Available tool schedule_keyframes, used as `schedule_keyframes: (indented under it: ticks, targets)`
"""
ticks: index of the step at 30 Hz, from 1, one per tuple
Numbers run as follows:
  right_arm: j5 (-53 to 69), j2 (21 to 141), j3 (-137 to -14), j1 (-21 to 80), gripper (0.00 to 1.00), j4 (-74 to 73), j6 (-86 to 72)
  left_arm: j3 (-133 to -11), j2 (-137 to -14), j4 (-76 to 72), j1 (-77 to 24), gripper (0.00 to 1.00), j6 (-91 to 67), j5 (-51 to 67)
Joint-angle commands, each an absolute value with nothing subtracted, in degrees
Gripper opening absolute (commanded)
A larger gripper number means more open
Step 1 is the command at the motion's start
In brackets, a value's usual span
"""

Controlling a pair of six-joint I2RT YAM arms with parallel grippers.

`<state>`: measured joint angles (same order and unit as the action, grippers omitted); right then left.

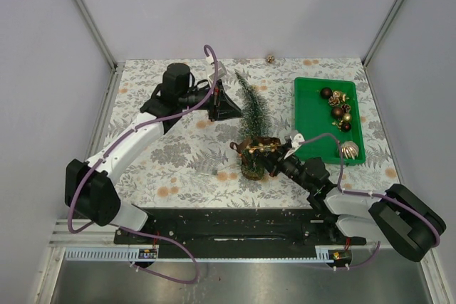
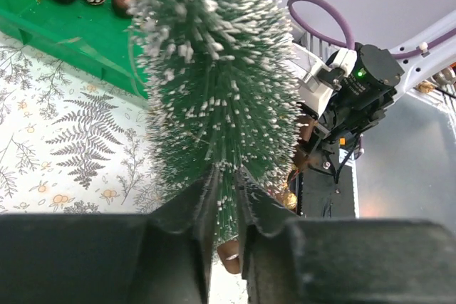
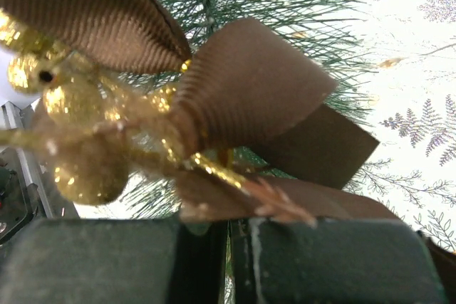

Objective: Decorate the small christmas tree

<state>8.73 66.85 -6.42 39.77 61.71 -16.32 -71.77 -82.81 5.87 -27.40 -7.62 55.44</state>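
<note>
Small christmas tree (image 1: 249,108) just left of green tray (image 1: 313,124); upright or tilted, cannot tell. Left gripper (image 2: 226,179) on the side of the tree away from the tray, jaws nearly together, pinching bristles between. Right gripper (image 1: 276,156) pressed together on brown-and-gold bow ornament (image 1: 255,146), low by the tree's foot, tray side.

Step judged: seat bow in branches. Hold left pinch firm to stop tipping or sliding. Push bow's stem slowly between bristles, aimed at trunk. Let go only once lodged. Avoid dragging tree toward tray.
</note>
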Motion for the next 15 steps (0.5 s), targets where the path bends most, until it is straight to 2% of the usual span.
schedule_keyframes:
  ticks: [1,4,7,15]
  targets:
    - [9.14,67.24,-5.62,40.17,0.0,62.05,-15.29,-74.79,-83.32,2.9,-28.12,0.16,-8.17,57.39]
    - [9.14,67.24,-6.15,40.17,0.0,61.18,-14.59,-75.06,-83.32,2.9,-28.3,0.14,-8.87,57.74]
    - [8.97,67.94,-7.2,40.08,0.0,60.56,-13.1,-75.06,-82.88,3.07,-28.39,0.0,-8.88,57.75]
    - [8.35,78.29,-11.95,40.17,0.0,67.13,-9.93,-74.27,-79.11,5.1,-26.9,0.0,-8.44,58.45]
